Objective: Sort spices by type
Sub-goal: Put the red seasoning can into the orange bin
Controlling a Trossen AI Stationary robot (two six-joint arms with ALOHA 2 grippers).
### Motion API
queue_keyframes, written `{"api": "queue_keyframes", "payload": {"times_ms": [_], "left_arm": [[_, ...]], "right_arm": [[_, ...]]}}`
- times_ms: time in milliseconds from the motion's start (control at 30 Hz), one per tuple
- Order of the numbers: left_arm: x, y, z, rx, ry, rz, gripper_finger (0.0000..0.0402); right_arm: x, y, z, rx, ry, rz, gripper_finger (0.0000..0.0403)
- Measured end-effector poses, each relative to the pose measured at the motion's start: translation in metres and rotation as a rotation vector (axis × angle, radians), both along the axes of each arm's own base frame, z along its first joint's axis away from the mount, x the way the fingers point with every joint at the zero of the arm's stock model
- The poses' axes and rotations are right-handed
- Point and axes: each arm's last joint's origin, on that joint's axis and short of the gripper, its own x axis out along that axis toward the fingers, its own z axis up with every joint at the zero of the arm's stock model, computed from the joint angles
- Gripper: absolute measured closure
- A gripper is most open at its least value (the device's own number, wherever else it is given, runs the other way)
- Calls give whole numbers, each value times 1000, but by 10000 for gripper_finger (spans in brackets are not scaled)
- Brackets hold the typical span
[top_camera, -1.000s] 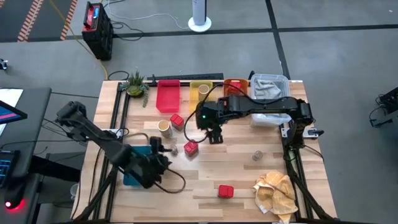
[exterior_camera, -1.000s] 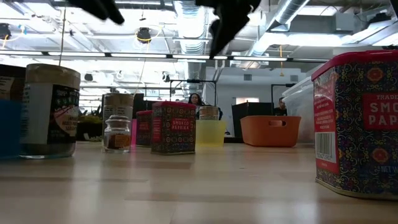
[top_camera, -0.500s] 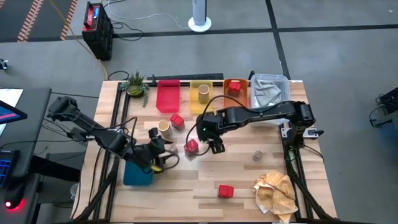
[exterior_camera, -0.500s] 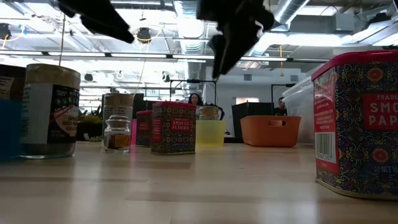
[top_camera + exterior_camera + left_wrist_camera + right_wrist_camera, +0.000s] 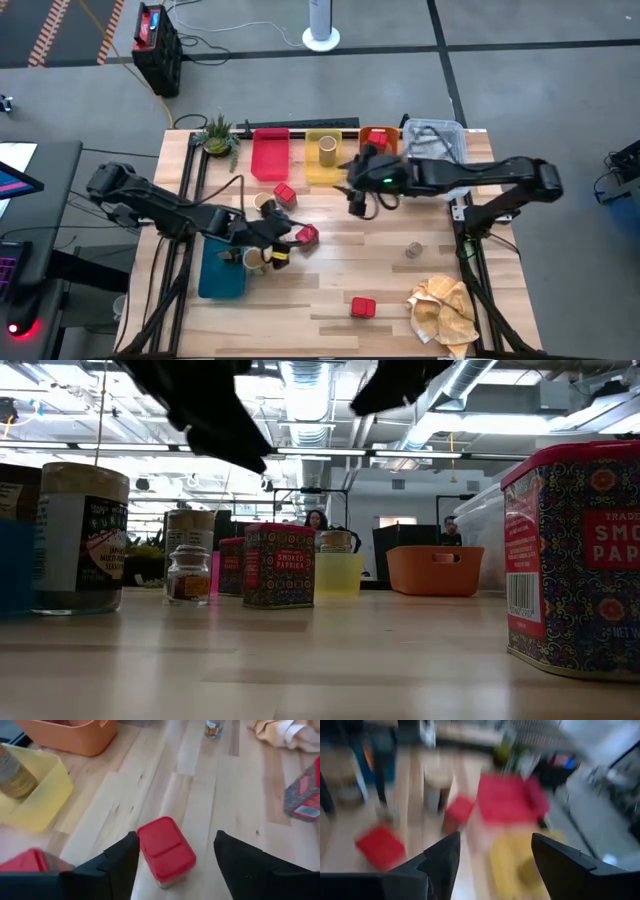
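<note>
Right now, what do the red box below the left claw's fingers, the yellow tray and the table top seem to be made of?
The red box looks like printed metal under a smooth, matte red lid, probably plastic, with a moulded inset panel. The yellow tray seems thin, slightly translucent plastic: light shows through its wall. The table top looks like sealed light wood, with jointed strips and visible grain.

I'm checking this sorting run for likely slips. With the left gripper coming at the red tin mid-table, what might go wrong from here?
1. The left gripper is open above the red tin, which sits off-centre towards one finger; closing may push or tip it.
2. A tan cylinder and a small glass jar stand close by the left arm in the high view and might get knocked.
3. The right gripper hangs open nearby; the arms may crowd each other.
</note>
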Motion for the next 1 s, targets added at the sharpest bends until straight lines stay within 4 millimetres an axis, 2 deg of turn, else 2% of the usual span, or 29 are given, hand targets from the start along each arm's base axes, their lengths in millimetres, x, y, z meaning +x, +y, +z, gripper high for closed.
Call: {"api": "queue_keyframes", "payload": {"times_ms": [100, 200, 400, 500, 667, 800, 1000], "left_arm": [[15, 7, 0, -3, 35, -7, 131], [29, 16, -1, -23, 79, 2, 113], [51, 34, -11, -105, 243, 34, 97], [58, 37, -11, -126, 271, 32, 96], [60, 39, -11, -179, 281, -3, 96], [56, 43, -13, -196, 336, 9, 96], [56, 47, -13, -195, 330, 39, 96]], "right_arm": [[-14, 0, 8, -20, -147, 2, 127], [-27, -1, 13, -27, -223, -3, 127], [-34, 7, -1, -39, -214, 6, 127], [-35, 10, -1, -63, -211, -34, 127], [-35, 10, -1, -74, -208, -41, 127], [-35, 10, -1, -75, -210, -41, 127], [-34, 11, 1, -87, -228, -33, 127]]}}
